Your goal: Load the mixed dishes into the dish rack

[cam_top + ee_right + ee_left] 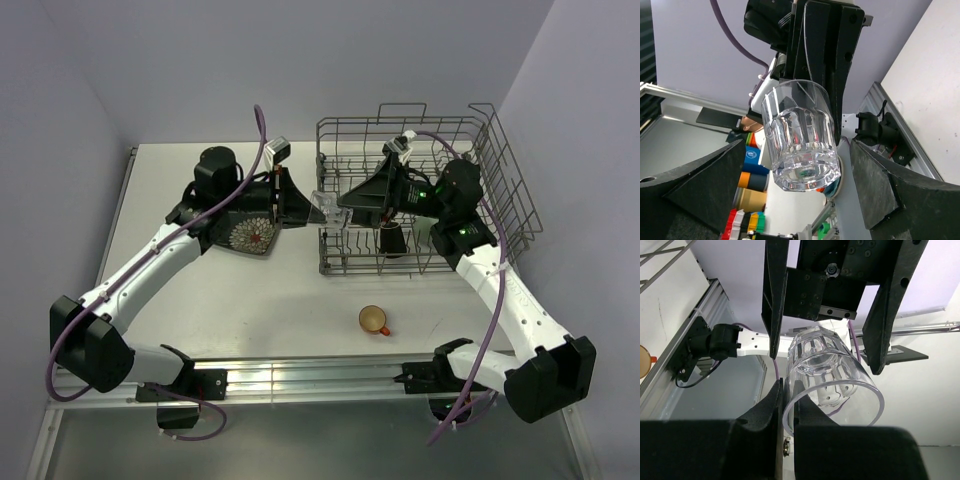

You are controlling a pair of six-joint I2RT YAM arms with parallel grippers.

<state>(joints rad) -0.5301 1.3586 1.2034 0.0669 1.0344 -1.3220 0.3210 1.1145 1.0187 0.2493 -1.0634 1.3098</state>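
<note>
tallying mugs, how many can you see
2: an orange mug on the table before the rack, a dark mug inside it. Others may be hidden.

left of the dish rack (510,190), the left arm (160,250) covers most of the dark square plate (247,238); inside it, a dark mug (392,241), perhaps brown, is half hidden.

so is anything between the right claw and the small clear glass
Nothing visible. The small clear glass, pinched at its rim by the left claw, sits between the fingers of the open right claw, with clear space on both sides.
</note>
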